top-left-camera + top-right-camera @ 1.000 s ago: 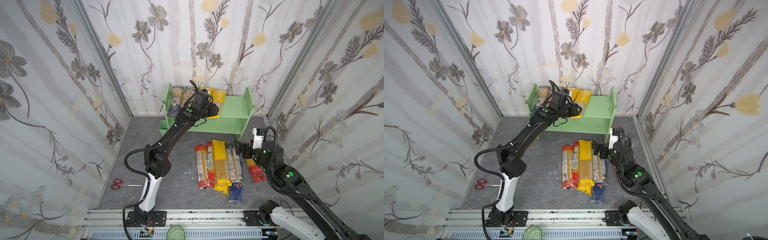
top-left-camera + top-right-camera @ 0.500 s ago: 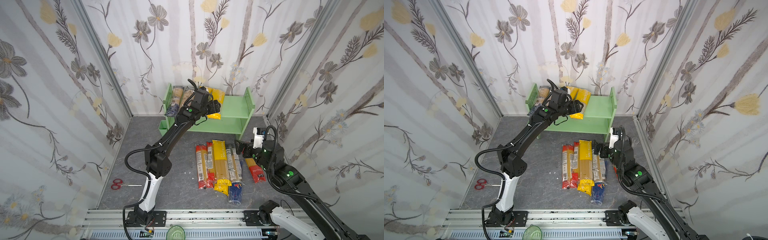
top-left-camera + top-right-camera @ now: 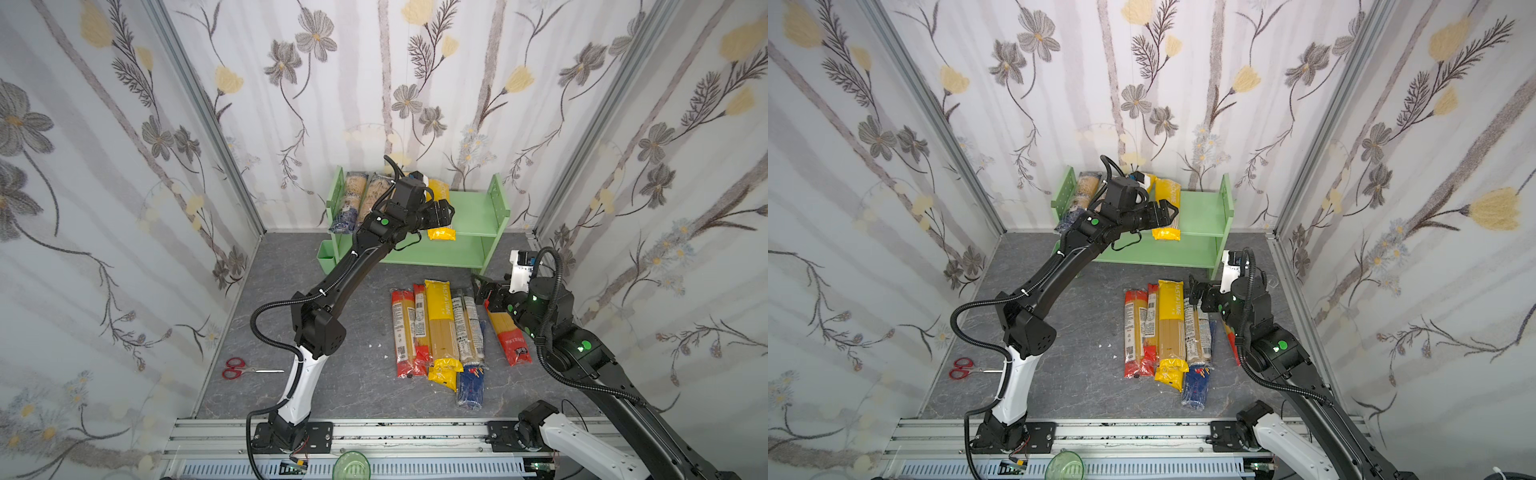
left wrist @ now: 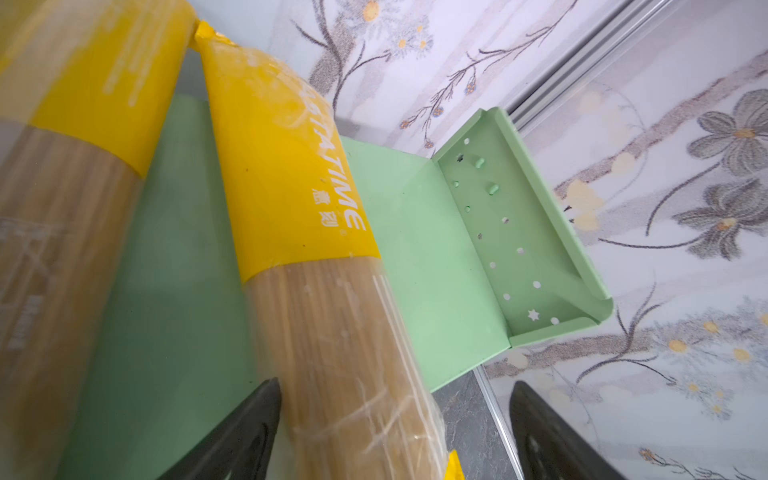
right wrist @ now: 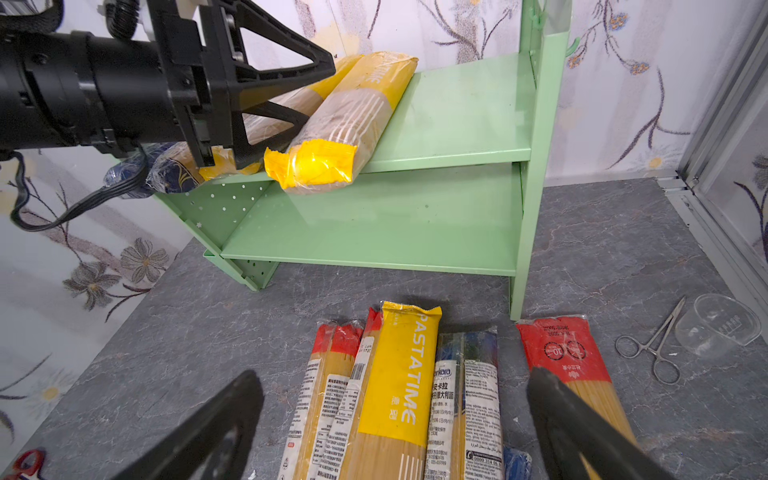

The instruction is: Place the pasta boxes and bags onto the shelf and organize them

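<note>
Ease wide-open left gripper (image 3: pixel 444 214) straight off shelf (image 3: pixel 478 210) (mind overhanging yellow pack (image 3: pixel 441 234)); leave right gripper (image 3: pixel 480 293) gaping, empty.

- Both top views look steeply down from above, sharing the whole shelf (image 3: pixel 478 214).
- Left wrist: very close, blurred, seemingly just above it.
- Right wrist: low, facing it.

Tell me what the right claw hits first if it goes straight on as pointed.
Probably the yellow-ended clear spaghetti pack lying on the floor ahead of the right claw; depth is unclear.
</note>
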Tool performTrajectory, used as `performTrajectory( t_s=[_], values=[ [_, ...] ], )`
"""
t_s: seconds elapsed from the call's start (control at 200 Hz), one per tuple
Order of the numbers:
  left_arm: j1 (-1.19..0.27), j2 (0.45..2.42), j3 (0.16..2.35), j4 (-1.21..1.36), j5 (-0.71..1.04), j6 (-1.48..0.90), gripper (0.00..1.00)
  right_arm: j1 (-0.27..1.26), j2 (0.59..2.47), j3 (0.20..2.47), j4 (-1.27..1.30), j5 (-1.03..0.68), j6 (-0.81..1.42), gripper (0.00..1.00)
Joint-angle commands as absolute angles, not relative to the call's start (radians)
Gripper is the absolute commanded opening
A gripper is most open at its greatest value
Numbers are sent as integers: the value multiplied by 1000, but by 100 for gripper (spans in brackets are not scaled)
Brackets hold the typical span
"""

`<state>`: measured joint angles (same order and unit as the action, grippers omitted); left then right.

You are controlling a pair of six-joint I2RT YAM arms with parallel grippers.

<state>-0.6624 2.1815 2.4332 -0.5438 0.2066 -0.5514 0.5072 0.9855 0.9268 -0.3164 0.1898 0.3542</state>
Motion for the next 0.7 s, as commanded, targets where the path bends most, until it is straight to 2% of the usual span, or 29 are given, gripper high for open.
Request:
performTrajectory(
  t_s=[0.0, 0.38, 0.48, 0.694],
  values=[
    [-665, 2150, 2411, -511, 214, -534, 88, 508, 1003, 945, -307, 190, 342, 100],
    [-666, 1940, 2167, -509, 91, -461, 94, 509, 1131, 1052, -268, 159, 325, 100],
    [-670, 1847, 2052, -506, 41, -430, 100, 508, 1199, 1104, -251, 150, 318, 100],
    [-672, 1608, 1713, -459, -91, -406, 100, 509, 1380, 1262, -233, 125, 289, 100]
  ],
)
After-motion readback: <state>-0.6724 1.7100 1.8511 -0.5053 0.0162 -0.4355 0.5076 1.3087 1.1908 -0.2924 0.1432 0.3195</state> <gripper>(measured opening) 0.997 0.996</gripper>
